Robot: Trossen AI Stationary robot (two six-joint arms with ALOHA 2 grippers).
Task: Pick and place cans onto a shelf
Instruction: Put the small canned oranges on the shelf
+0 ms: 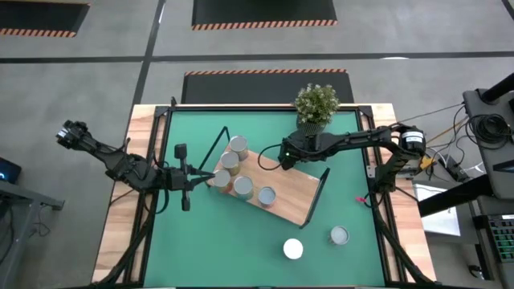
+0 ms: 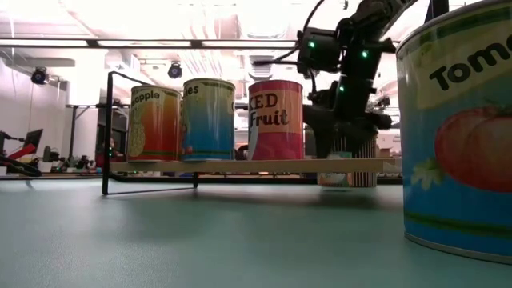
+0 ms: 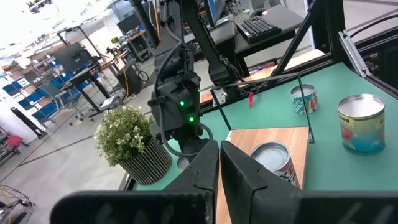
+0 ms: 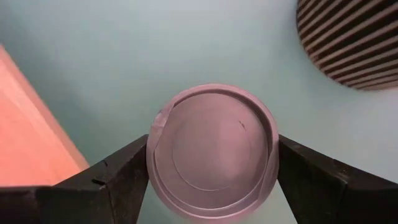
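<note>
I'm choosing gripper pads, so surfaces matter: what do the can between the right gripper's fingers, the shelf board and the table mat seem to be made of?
Can: probably metal, with a dull grey top that has a raised rim and a pressed ring.
Shelf board: light wood or wood-look laminate, matte and pale tan, with a black wire frame at its ends.
Table mat: smooth matte green sheet, perhaps rubber or vinyl; the exact material is unclear.

A robotics lab — desks with a keyboard [image 3: 258,26], blue storage bins [image 3: 46,102], hazard-striped floor mats [image 1: 263,13].
</note>
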